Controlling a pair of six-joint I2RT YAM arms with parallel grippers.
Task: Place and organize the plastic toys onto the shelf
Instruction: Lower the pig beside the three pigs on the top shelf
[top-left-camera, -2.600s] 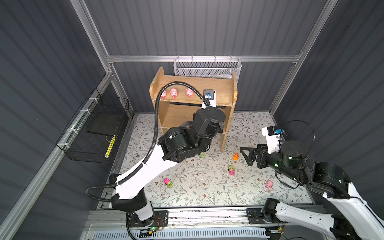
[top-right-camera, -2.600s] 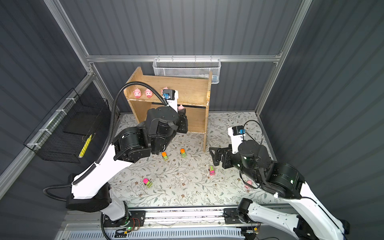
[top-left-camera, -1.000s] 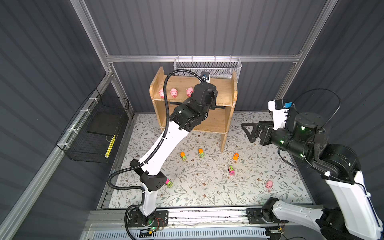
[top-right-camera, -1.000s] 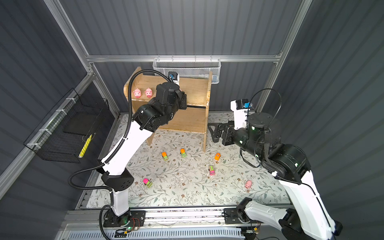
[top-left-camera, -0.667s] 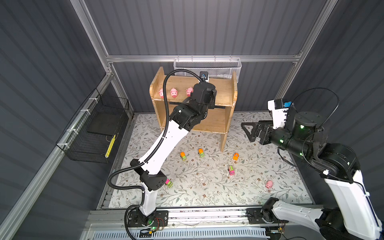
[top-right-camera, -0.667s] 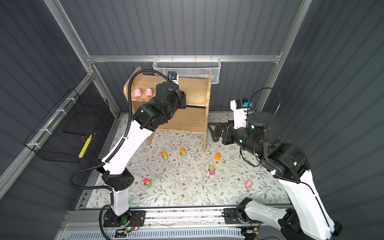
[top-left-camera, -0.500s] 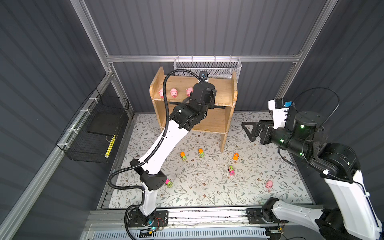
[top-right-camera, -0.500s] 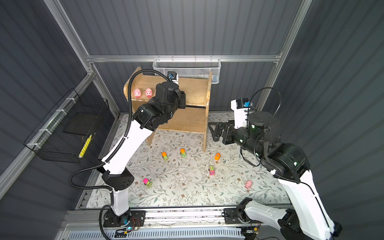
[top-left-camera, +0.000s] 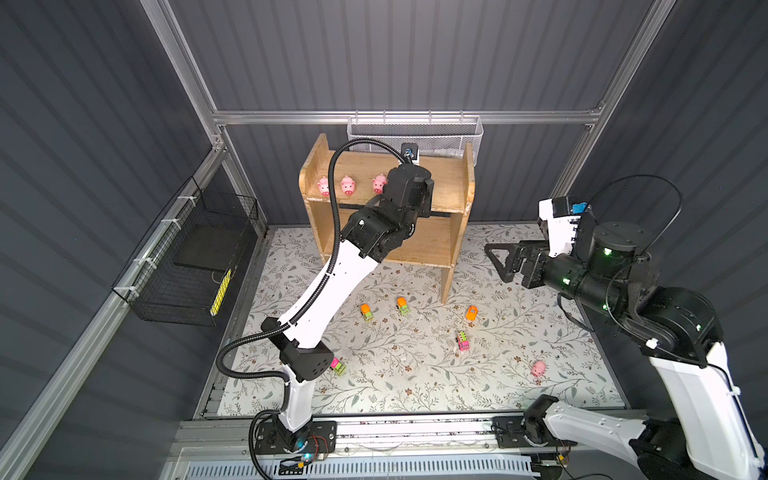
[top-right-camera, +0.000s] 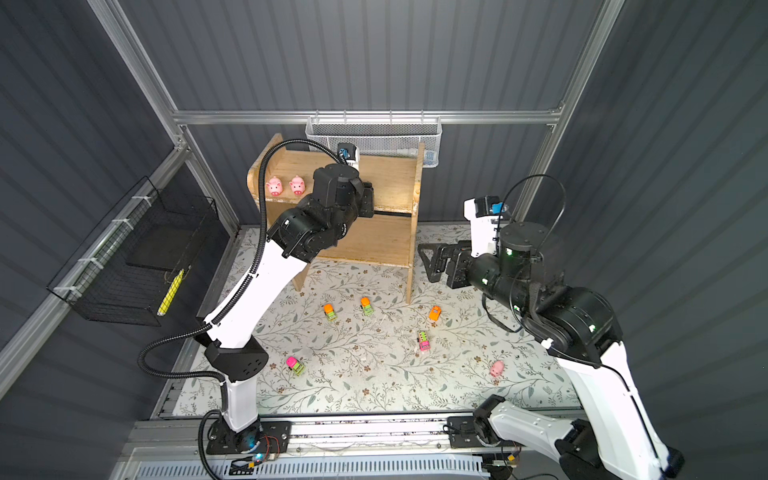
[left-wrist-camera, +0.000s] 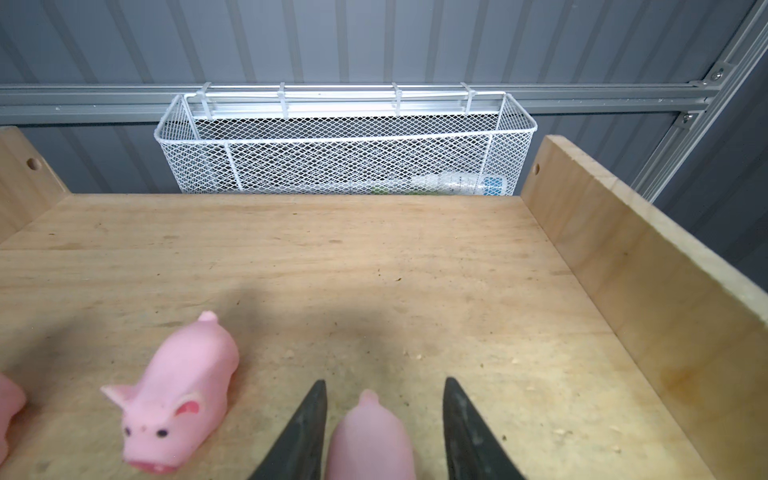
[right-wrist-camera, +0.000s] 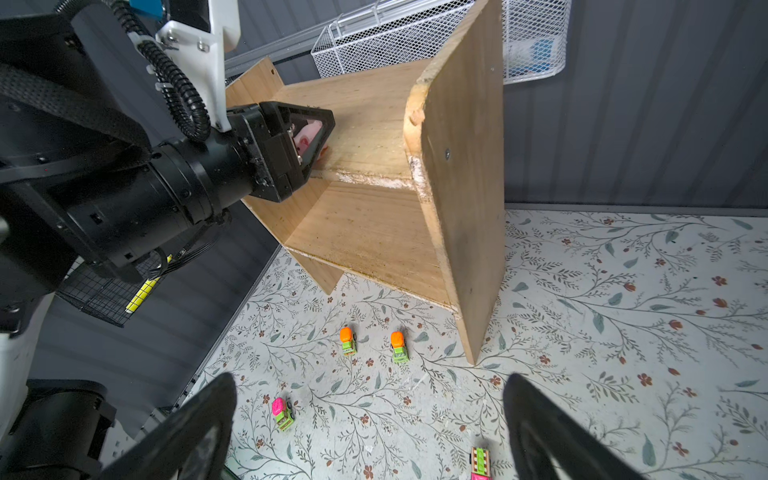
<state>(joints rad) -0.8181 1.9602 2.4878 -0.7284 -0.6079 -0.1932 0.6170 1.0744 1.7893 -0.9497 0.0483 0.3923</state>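
Observation:
The wooden shelf (top-left-camera: 453, 187) stands at the back of the floral mat. Three pink pigs (top-left-camera: 347, 185) line the left of its top board. My left gripper (left-wrist-camera: 384, 380) hovers over that board, open, with another pig (left-wrist-camera: 370, 440) resting between its jaws; one finger is close to it, the other stands clear. In the right wrist view this pig (right-wrist-camera: 307, 137) shows inside the left gripper (right-wrist-camera: 316, 133). My right gripper (top-left-camera: 496, 259) hangs open and empty right of the shelf. Several toy vehicles (top-left-camera: 366, 311) (top-left-camera: 462, 340) and one pig (top-left-camera: 538, 368) lie on the mat.
A white mesh basket (top-left-camera: 415, 137) hangs on the back rail just behind the shelf. A black wire basket (top-left-camera: 187, 257) holding a yellow item hangs on the left wall. The left arm's cable loops above the shelf's left half.
The left arm rose to the top board with the pig, and in the last second its jaws spread apart from it. The right arm rose higher and now holds still.

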